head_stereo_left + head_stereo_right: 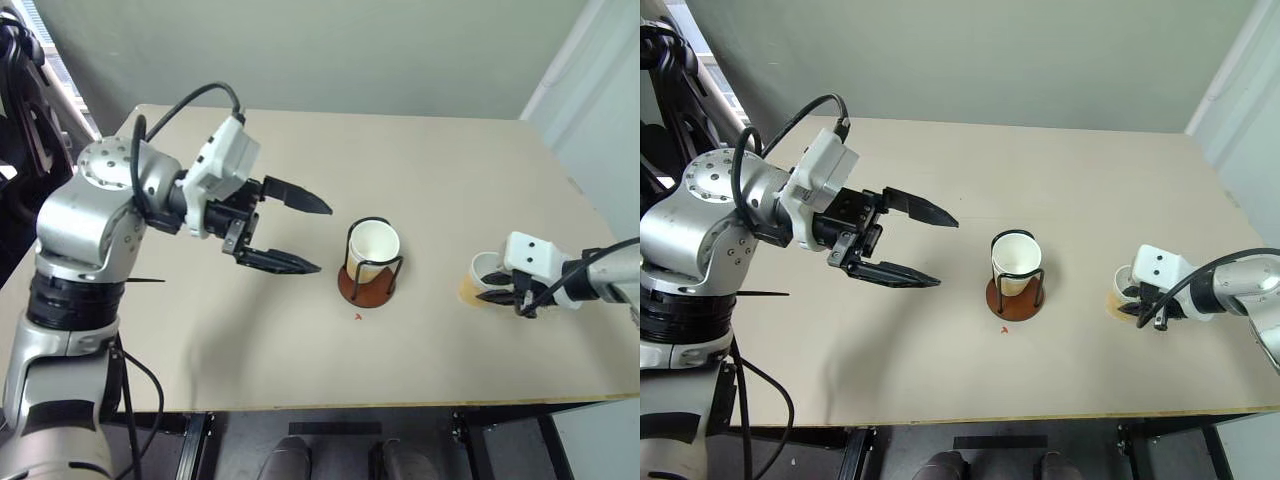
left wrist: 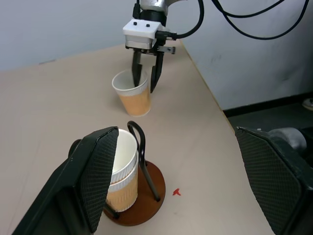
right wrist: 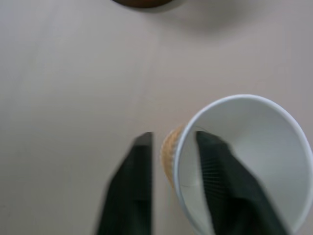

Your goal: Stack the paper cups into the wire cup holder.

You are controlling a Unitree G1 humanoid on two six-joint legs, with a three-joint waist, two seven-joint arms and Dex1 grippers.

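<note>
Two paper cups (image 2: 122, 178) sit nested in the wire cup holder (image 1: 371, 265); right gripper (image 2: 145, 78) pinches the third cup (image 2: 133, 93) wall to lift it, left gripper (image 1: 290, 235) waits open.

You see a plain beige tabletop (image 1: 430, 170) with one tiny red mark (image 1: 357, 316) on it. The paper cups (image 2: 122, 171) nested in the wire cup holder (image 1: 371, 285) are tan-yellow outside and white inside, with white rims; the lone paper cup (image 2: 133, 93) matches them. The holder has a reddish-brown disc base and thin black wire loops. Both grippers, left gripper (image 1: 300, 235) and right gripper (image 2: 145, 78), show black jaws under white housings; the left fingers (image 2: 100, 171) carry a fine cross-hatched pad texture.
</note>
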